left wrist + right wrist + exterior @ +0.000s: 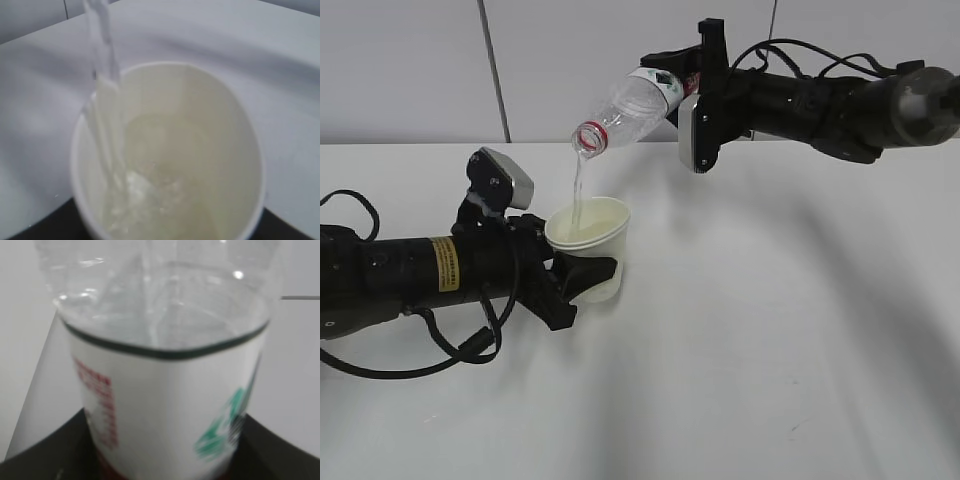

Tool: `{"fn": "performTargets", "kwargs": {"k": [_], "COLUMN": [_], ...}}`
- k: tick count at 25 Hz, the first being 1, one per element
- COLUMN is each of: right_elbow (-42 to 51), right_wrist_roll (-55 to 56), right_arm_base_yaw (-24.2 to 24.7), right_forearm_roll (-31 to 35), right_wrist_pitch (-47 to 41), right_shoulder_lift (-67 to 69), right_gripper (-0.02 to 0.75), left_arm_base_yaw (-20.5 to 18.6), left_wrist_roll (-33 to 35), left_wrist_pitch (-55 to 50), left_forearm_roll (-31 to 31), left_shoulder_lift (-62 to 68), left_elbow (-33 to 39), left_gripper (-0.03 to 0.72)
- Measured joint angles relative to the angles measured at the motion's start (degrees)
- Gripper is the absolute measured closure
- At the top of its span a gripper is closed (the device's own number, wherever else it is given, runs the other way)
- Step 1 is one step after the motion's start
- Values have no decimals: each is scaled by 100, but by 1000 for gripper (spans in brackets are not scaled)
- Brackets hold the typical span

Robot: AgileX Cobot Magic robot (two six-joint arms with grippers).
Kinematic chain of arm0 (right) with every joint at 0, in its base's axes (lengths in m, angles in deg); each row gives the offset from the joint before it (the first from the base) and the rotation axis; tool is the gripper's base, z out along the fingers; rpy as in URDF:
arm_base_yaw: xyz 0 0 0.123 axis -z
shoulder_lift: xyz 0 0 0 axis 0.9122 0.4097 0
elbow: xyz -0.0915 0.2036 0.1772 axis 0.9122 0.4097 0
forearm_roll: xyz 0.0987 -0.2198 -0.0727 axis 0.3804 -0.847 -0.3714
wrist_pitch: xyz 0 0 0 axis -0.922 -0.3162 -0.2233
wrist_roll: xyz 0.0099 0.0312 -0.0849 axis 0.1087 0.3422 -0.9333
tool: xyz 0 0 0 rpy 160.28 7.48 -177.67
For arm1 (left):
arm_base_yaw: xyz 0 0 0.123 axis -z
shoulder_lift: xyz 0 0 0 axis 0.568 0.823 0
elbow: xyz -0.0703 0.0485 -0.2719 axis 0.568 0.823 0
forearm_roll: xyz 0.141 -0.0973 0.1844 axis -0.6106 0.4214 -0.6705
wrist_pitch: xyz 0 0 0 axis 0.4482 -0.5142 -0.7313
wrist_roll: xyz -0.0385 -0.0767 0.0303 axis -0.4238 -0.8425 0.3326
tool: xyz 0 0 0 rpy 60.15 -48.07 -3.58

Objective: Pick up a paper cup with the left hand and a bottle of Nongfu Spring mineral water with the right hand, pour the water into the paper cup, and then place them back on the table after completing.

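Exterior view: right hand (692, 95) grips the bottle (632, 105) tipped mouth-down so water (578, 195) streams into the cup (590, 245). Left hand (570, 280) clamps the cup upright right under the stream, near the surface's (770, 350) back-left, probably to keep spills off.

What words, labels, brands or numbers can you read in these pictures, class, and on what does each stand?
None can be read.
Yellow sticker on the left arm: print too small.
Bottle label: red lettering and a green mark, both blurred.
Paper cup: no print shows.
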Motion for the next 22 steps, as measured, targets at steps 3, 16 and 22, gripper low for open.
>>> {"fn": "performTargets", "kwargs": {"k": [3, 16, 22], "right_elbow": [0, 0, 0], "right_wrist_roll": [0, 1226, 3875], "right_arm_base_yaw": [0, 0, 0], "right_forearm_roll": [12, 21, 44], "right_wrist_pitch": [0, -11, -32], "right_shoulder_lift": [0, 0, 0], "right_gripper": [335, 335, 335], "left_arm_base_yaw": [0, -81, -83], "left_wrist_roll": [-5, 390, 515], "left_wrist_pitch": [0, 107, 97], "left_forearm_roll": [0, 603, 848], "left_shoulder_lift": [0, 0, 0], "left_elbow": [0, 0, 0], "left_gripper": [338, 338, 338]}}
